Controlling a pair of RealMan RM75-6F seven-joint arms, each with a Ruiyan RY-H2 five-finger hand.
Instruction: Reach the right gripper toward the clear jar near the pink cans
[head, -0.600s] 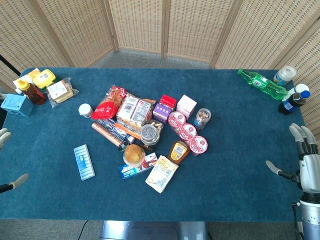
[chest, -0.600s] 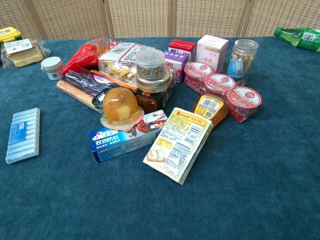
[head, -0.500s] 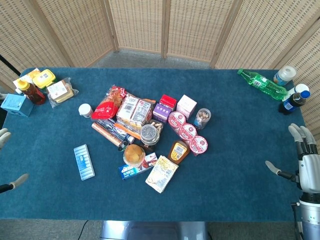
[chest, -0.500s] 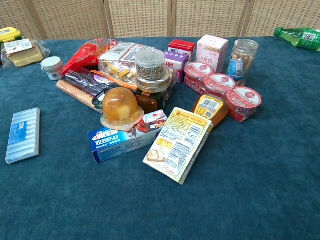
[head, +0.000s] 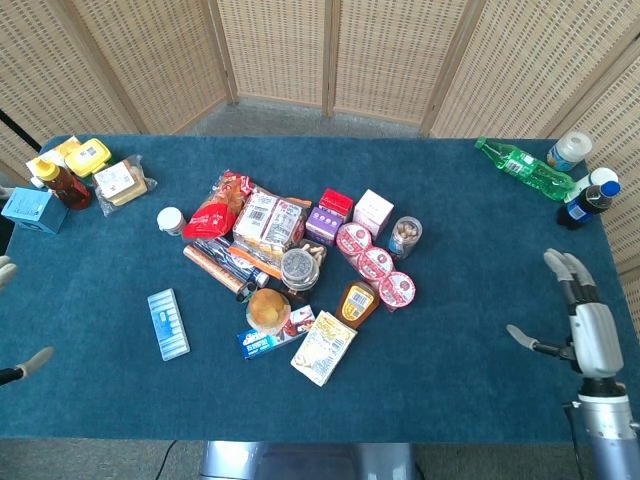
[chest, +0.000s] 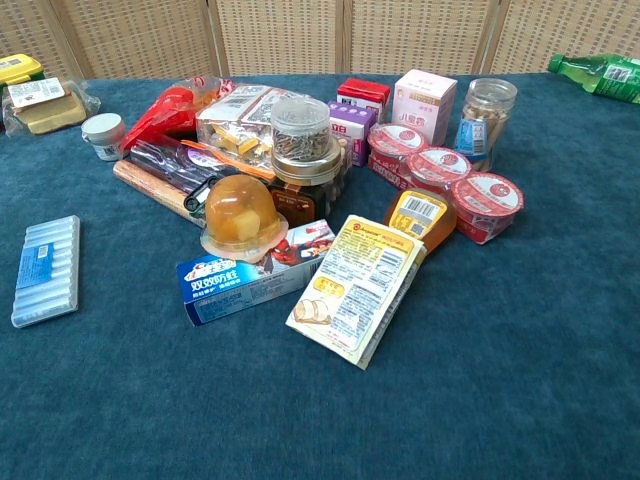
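The clear jar (head: 405, 237) (chest: 485, 122) stands upright just right of a row of three pink cans (head: 375, 264) (chest: 437, 168), with brown sticks inside. My right hand (head: 580, 325) hovers at the table's right edge, far to the right of the jar, fingers spread and holding nothing. Only fingertips of my left hand (head: 20, 362) show at the left edge of the head view, apart and empty. The chest view shows neither hand.
A pile of snacks sits mid-table: a pink carton (head: 372, 212), purple box (head: 324, 224), mesh-lidded tub (head: 299, 267), honey bottle (head: 358, 301) and cracker pack (head: 323, 347). A green bottle (head: 522, 168) and capped bottles (head: 585, 198) lie far right. A blue pack (head: 168, 323) lies left.
My right hand has shifted left and slightly forward over the table, toward the pile. The objects have not moved.
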